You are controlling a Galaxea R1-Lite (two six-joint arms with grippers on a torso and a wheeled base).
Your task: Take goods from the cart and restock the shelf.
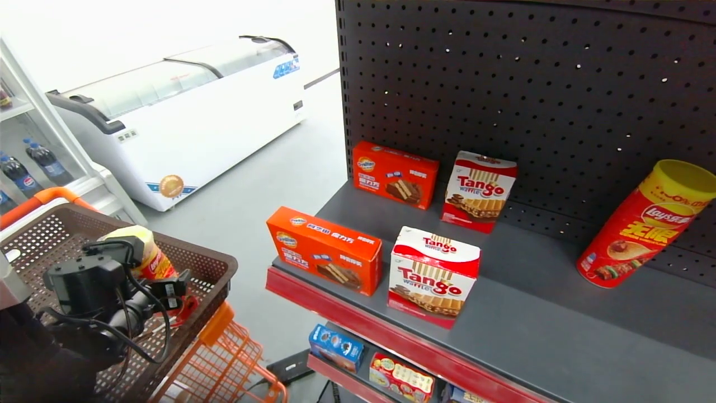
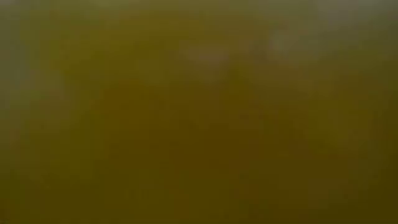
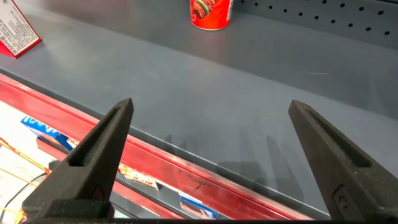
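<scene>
Right gripper (image 3: 211,106): fingers (image 3: 93,162) spread wide with nothing between them, poised above the shelf's bare front part.
Shelf (image 1: 531,313): grey board with a red lip, across the right half of the head view.
Cart (image 1: 212,254): brown basket, lower left.
Left gripper (image 1: 170,291): reaches down into the cart beside the cart canister; its grip cannot be told.
Cart canister (image 1: 142,252): yellow-lidded, tilted.
Shelf canister (image 1: 643,229): standing upright, far right.

Two orange boxes (image 1: 395,174) (image 1: 324,249), two wafer boxes (image 1: 478,190) (image 1: 433,275), two chip cans (image 1: 643,224) (image 1: 151,257).
</scene>
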